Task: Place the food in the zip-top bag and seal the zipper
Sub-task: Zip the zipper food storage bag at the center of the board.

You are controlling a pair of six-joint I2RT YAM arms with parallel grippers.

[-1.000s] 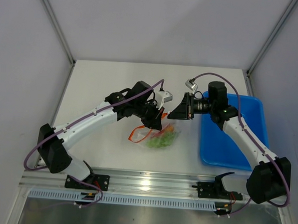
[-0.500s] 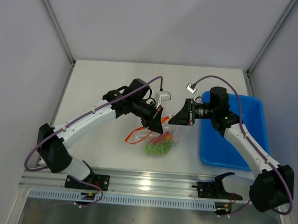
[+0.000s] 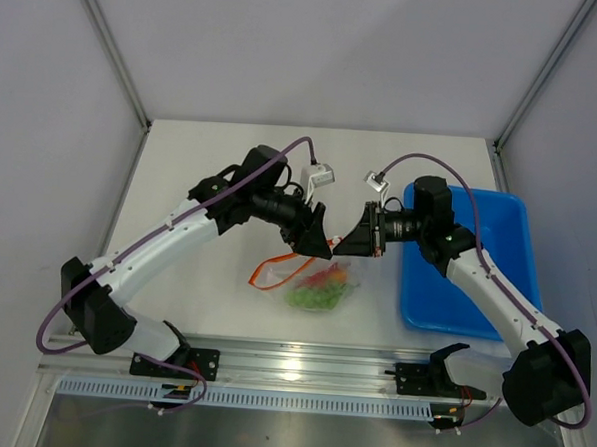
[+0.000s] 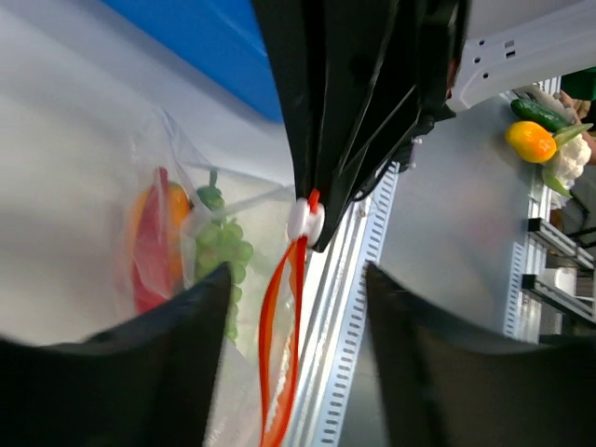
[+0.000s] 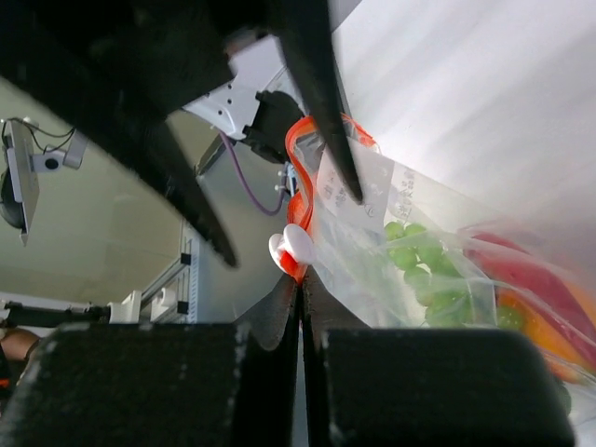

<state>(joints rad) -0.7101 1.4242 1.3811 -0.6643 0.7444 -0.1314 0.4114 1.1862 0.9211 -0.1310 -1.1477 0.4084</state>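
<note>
Left tool (image 3: 322,250) and right tool (image 3: 342,248) meet over the bag (image 3: 320,290) on the table (image 3: 182,147), seen from above. Left wrist: left tool's fingers (image 4: 130,372) stand apart, the zipper (image 4: 296,253) between them, its halves apparently parted; food (image 4: 158,242) already inside. Right wrist: right tool clamped on the zipper; sealing remains.

Right tool (image 4: 315,233) pinches the zipper (image 4: 294,253); grapes (image 4: 228,253) lie inside the zip-top bag (image 4: 182,182).
</note>
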